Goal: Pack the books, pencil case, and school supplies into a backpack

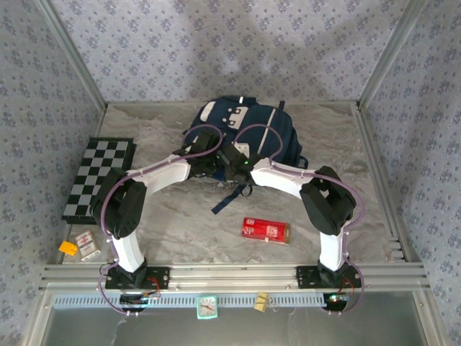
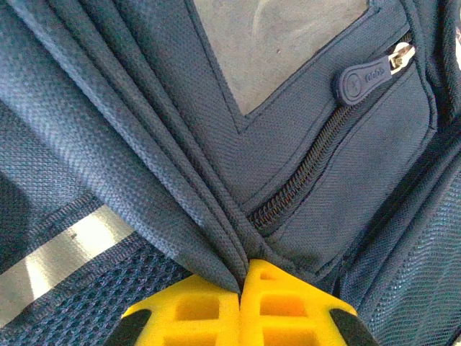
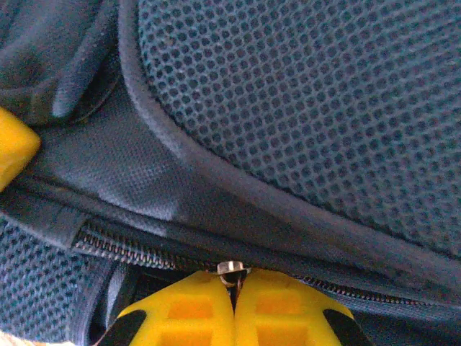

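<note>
Right claw (image 3: 234, 306): yellow fingers pressed together, pinching the small metal zip slider (image 3: 229, 268) at the near end of a zip line below a mesh panel.

Left claw (image 2: 241, 306): fingers pressed together on a fabric fold (image 2: 216, 238), pleats running away to the far left. A front-pocket zip pull (image 2: 356, 84) sits to the far right, untouched.

Both belong to the navy backpack (image 1: 263, 130), lying at the far middle of the table.

Both my arms reach far with elbows bowed outward and forearms converging at the pack's near edge.

Step, as I judge it: opening the main zip. The left claw anchors cloth, the right works the slider. Next move calls for drawing the slider along its track while the left keeps the cloth taut.

The red box (image 1: 265, 230) waits near, right of centre, well apart from the pack.
</note>
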You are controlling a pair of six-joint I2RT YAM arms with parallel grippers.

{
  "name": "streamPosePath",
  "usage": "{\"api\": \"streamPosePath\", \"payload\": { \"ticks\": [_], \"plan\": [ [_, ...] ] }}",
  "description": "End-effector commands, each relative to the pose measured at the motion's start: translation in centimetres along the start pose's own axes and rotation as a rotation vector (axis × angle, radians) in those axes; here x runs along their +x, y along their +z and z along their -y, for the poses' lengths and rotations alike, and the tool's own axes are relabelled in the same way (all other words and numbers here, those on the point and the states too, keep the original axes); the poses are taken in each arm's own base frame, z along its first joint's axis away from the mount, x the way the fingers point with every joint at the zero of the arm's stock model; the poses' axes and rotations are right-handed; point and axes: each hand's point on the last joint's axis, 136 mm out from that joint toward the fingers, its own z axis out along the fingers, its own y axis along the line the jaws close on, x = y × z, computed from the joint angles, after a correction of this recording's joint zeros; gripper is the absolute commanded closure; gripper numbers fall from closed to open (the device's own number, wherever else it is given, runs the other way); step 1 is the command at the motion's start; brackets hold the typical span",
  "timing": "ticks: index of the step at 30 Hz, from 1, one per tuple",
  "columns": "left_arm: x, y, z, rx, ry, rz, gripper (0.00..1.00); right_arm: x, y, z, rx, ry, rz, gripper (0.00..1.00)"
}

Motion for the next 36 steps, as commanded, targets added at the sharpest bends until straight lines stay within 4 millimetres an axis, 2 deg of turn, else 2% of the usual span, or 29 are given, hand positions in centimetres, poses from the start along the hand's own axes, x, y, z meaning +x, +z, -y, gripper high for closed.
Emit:
{"api": "streamPosePath", "payload": {
  "ticks": [1, 7, 10, 13, 16, 19, 23, 26, 31, 36],
  "plan": [
    [-2.1, -2.0, 1.2, 0.032, 0.027, 0.055, 1.00, 0.0, -1.5, 2.6, 0.036, -0.001, 0.004, 0.98],
    [-3.6, -2.3, 0.5, 0.021, 0.017, 0.074, 1.00, 0.2, -2.5, 4.5, 0.018, -0.065, -0.020, 1.00],
    [-3.5, -2.3, 0.7, 0.021, 0.035, 0.069, 1.00, 0.7, -2.3, 2.7, -0.053, -0.126, -0.056, 1.00],
    [-3.4, -2.0, 0.8, 0.026, 0.025, 0.057, 1.00, 1.6, -0.8, 1.2, -0.107, -0.138, -0.116, 1.00],
    [-3.1, -1.8, 0.9, 0.028, 0.025, 0.047, 1.00, 1.6, 0.3, 0.9, -0.089, -0.151, -0.137, 0.98],
    [-3.0, -1.7, 1.0, 0.029, 0.028, 0.042, 1.00, 0.8, 0.9, 0.8, -0.074, -0.146, -0.115, 0.88],
    [-2.9, -1.6, 1.0, 0.029, 0.028, 0.038, 1.00, 0.4, 2.1, 0.2, -0.068, -0.155, -0.110, 0.80],
    [-2.8, -1.6, 1.0, 0.030, 0.026, 0.033, 1.00, 0.4, 2.7, 0.1, -0.065, -0.160, -0.119, 0.85],
    [-3.8, -2.0, 1.0, 0.019, 0.069, 0.048, 1.00, -0.2, 0.8, 2.3, 0.005, -0.160, -0.100, 1.00],
    [-6.8, -1.7, 0.6, -0.007, 0.133, 0.048, 1.00, 1.6, -1.6, 6.2, 0.060, -0.159, -0.136, 1.00]
  ]
}}
